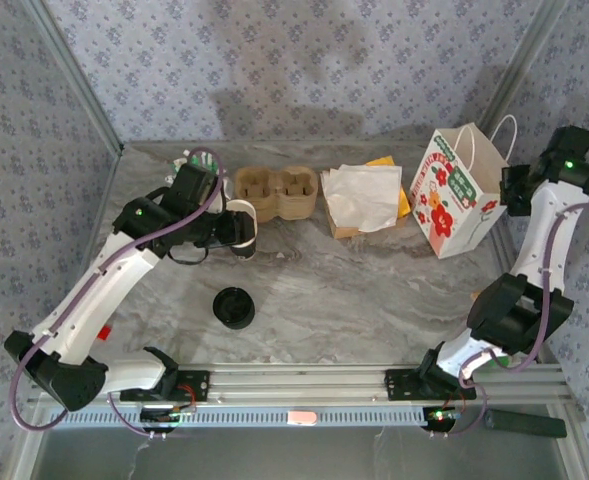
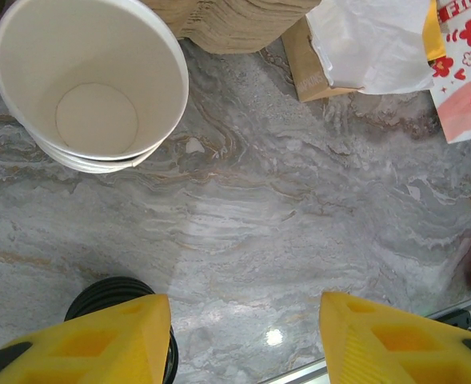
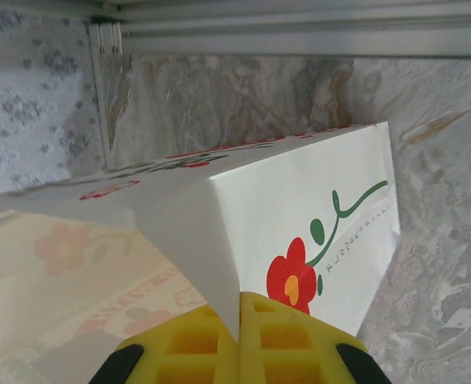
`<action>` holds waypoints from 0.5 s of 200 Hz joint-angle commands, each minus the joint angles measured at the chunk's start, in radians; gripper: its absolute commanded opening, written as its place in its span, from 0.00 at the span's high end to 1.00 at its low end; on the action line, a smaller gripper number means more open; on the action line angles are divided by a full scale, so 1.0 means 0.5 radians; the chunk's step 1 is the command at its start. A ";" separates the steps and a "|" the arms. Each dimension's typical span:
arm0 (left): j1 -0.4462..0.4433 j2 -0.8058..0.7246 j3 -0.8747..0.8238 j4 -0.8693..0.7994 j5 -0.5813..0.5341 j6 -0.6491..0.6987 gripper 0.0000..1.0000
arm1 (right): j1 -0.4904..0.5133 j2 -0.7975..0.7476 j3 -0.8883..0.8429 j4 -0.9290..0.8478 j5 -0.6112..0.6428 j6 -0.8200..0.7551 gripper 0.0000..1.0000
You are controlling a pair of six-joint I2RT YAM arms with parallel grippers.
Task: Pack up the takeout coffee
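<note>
Pinching white floral paper bag (image 3: 299, 208) with right tool (image 3: 239, 308), steadying it. Poising empty half-open left tool (image 2: 243, 320) near lidless cups (image 1: 234, 307).

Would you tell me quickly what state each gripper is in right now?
Left gripper: open, holding nothing.
Right gripper: closed on an edge of the paper bag.

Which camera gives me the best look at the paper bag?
Top external: the whole paper bag stands upright, handles and printed side visible. Right wrist gives a close-up of its edge pinched between the right fingers; left wrist catches a corner at the frame's right edge.
</note>
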 commanded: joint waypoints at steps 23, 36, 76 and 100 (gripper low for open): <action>0.019 -0.001 0.112 -0.045 0.006 -0.009 0.48 | 0.143 -0.030 0.019 0.069 0.074 0.155 0.93; 0.016 -0.005 0.117 -0.054 0.002 -0.012 0.48 | 0.162 -0.029 0.022 0.064 0.076 0.164 0.87; 0.017 -0.044 0.133 -0.098 -0.039 -0.017 0.47 | 0.172 -0.088 0.074 -0.040 0.095 0.121 0.61; 0.017 -0.069 0.161 -0.145 -0.083 -0.033 0.47 | 0.171 -0.170 0.152 -0.114 0.179 0.001 0.48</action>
